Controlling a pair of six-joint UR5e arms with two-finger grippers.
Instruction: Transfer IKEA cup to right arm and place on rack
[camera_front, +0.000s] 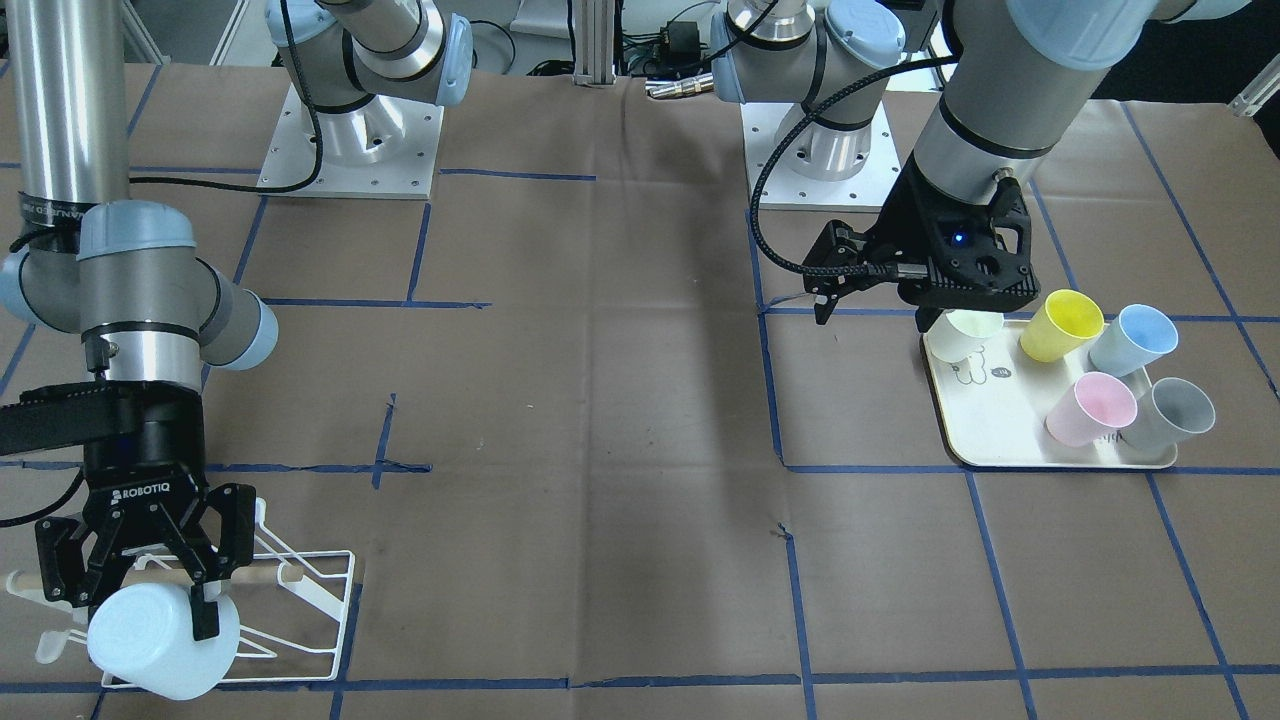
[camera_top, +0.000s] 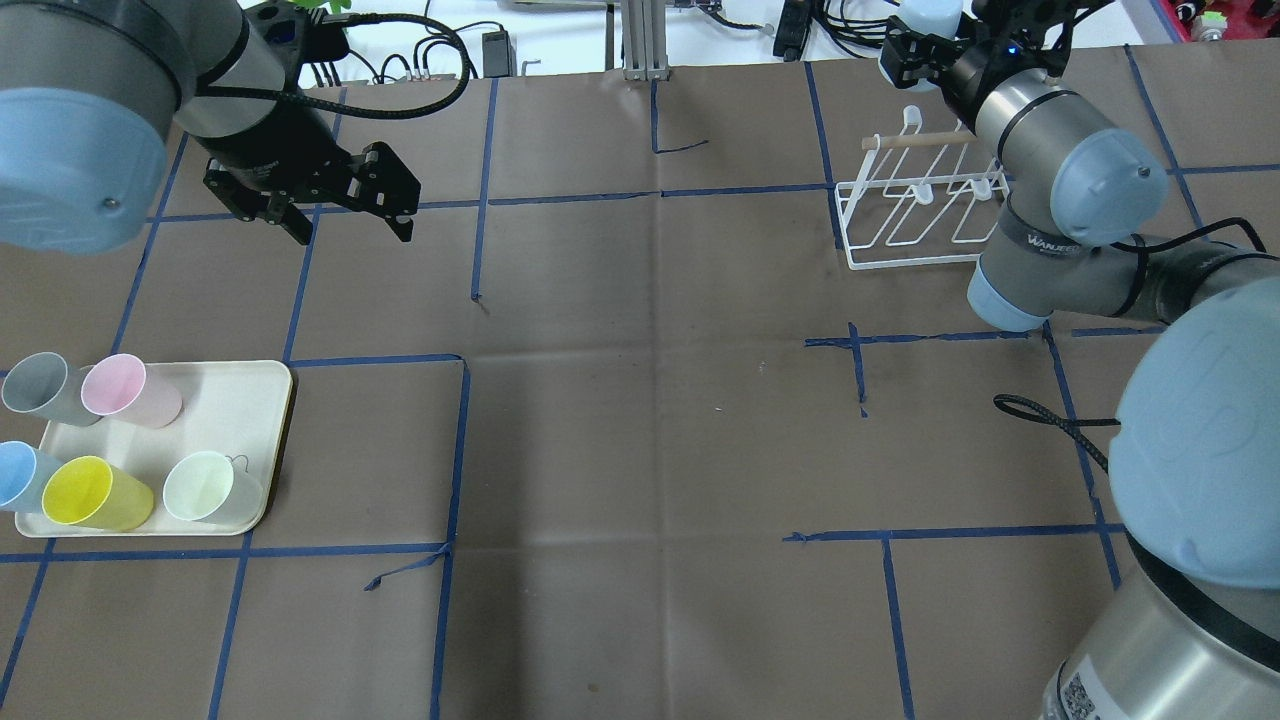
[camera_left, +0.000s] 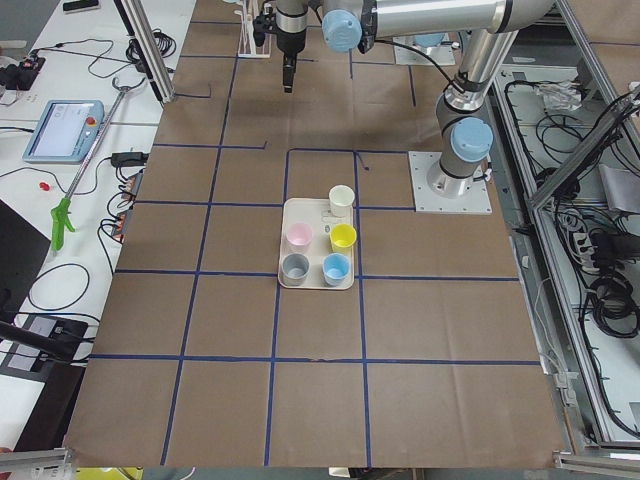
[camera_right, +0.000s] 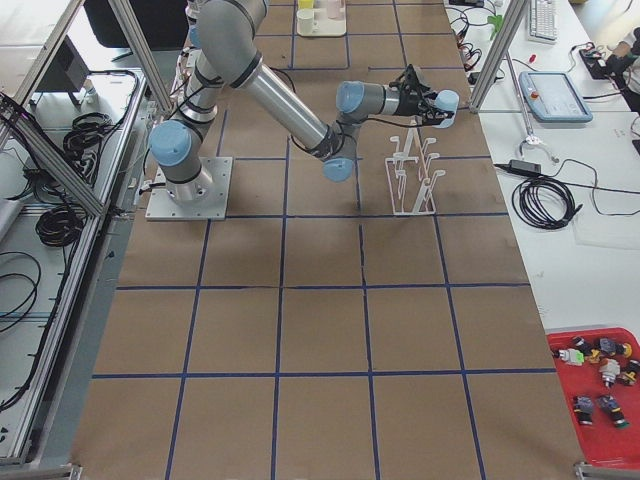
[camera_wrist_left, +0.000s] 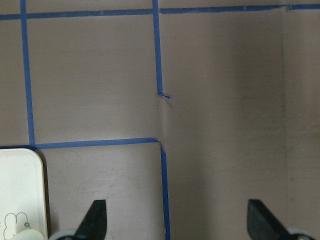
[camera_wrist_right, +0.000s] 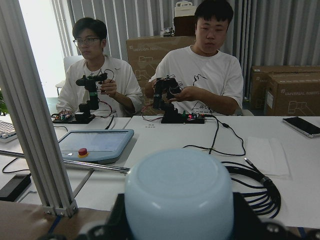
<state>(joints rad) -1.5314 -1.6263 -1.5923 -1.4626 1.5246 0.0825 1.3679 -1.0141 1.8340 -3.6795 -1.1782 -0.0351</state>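
My right gripper (camera_front: 140, 610) is shut on a pale blue cup (camera_front: 165, 645) and holds it tilted above the end of the white wire rack (camera_front: 320, 600) with its wooden dowel. In the overhead view the right gripper (camera_top: 930, 45) and cup (camera_top: 925, 15) hang just beyond the rack (camera_top: 915, 215). The right wrist view shows the cup's bottom (camera_wrist_right: 179, 195) between the jaws. My left gripper (camera_top: 350, 230) is open and empty, hovering over the table just beyond the tray. Its spread fingertips (camera_wrist_left: 97, 220) show in the left wrist view.
A cream tray (camera_top: 270, 400) with a rabbit drawing holds a white cup (camera_top: 205, 488), a yellow cup (camera_top: 90, 493), a blue cup (camera_top: 15, 475), a pink cup (camera_top: 125, 390) and a grey cup (camera_top: 40, 388). Two operators (camera_wrist_right: 200, 75) sit behind a white desk beyond the table's far edge.
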